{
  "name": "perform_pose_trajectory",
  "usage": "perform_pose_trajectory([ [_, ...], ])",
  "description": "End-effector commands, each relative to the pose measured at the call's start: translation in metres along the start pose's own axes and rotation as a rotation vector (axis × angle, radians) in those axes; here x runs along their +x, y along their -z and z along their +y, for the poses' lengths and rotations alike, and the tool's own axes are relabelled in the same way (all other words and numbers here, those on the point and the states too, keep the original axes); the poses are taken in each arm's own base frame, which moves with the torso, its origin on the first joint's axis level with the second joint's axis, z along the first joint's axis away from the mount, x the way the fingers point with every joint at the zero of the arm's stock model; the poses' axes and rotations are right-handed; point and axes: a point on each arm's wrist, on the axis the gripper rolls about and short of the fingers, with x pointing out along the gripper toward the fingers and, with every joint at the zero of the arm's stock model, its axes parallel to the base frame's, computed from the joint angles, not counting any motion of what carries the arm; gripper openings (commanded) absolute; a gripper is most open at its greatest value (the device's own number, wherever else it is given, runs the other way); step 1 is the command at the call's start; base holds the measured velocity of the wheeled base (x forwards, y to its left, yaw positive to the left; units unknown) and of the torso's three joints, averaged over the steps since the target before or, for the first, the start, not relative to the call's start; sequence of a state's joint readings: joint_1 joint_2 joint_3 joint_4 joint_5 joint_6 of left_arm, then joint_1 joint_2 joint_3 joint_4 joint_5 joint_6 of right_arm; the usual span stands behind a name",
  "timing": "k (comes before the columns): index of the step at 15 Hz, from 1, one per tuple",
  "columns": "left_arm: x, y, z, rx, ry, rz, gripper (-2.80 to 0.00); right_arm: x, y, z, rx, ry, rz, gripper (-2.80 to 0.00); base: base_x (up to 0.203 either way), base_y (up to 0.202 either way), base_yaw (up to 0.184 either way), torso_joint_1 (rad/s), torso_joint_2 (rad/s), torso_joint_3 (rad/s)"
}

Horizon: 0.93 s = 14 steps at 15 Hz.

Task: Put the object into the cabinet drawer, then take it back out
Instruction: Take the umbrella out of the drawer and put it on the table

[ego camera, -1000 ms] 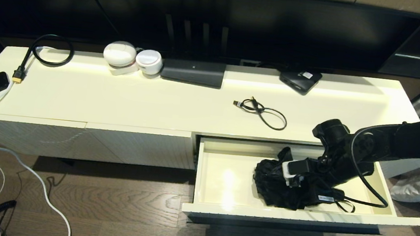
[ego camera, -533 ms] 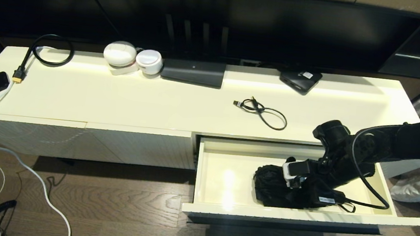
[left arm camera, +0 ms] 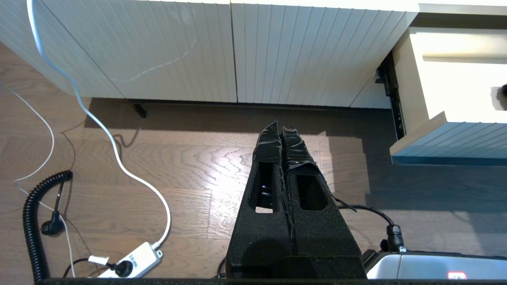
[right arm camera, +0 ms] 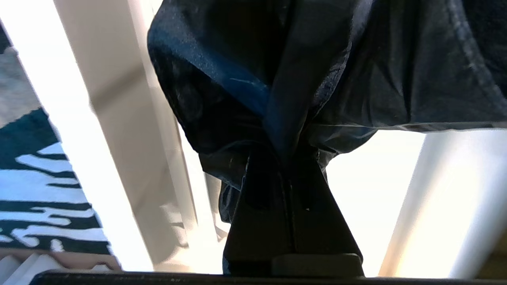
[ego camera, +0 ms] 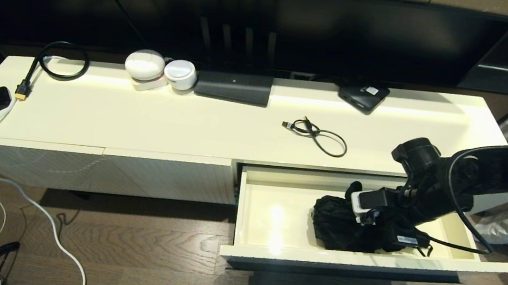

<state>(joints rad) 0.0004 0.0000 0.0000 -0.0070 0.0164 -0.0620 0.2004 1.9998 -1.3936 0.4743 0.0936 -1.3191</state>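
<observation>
The cabinet drawer (ego camera: 269, 220) stands pulled out at the right of the cream cabinet, its ribbed front (ego camera: 317, 258) toward me. A crumpled black cloth (ego camera: 333, 221) sits inside it, right of the middle. My right gripper (ego camera: 363, 229) reaches down into the drawer from the right and is shut on a bunched fold of the cloth (right arm camera: 317, 71); its fingertips (right arm camera: 283, 158) are buried in the fabric. The drawer's cream wall (right arm camera: 119, 118) shows beside it. My left gripper (left arm camera: 282, 128) hangs shut and empty over the wooden floor, left of the drawer (left arm camera: 447, 79).
On the cabinet top lie a short black cable (ego camera: 319, 135), a black box (ego camera: 363, 96), a dark flat device (ego camera: 234, 87) and two white round devices (ego camera: 159, 70). A white cable (ego camera: 14, 187) trails to the floor at the left. Closed ribbed panels (left arm camera: 237, 51) fill the cabinet's left.
My right arm has shifted to the right and risen a little, dragging the black cloth rightward inside the drawer. The drawer has not moved.
</observation>
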Motion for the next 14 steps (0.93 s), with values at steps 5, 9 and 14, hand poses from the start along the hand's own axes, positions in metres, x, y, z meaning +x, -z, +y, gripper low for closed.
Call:
perform_pose_trajectory([
  [5,0.000,0.000,0.000,-0.001,-0.002,-0.001,-2.80,-0.065,0.003,0.008,-0.004,0.135,-0.023,-2.80,0.000,0.000,0.000,0.000,0.00,0.000],
  [9,0.000,0.000,0.000,-0.001,0.000,0.000,-2.80,-0.104,0.006,0.014,-0.008,0.233,-0.031,-2.80,0.000,0.000,0.000,0.000,0.00,0.000],
  [14,0.000,0.000,0.000,-0.001,-0.002,-0.001,-2.80,-0.151,0.011,0.021,-0.009,0.391,0.035,-2.80,0.000,0.000,0.000,0.000,0.00,0.000],
])
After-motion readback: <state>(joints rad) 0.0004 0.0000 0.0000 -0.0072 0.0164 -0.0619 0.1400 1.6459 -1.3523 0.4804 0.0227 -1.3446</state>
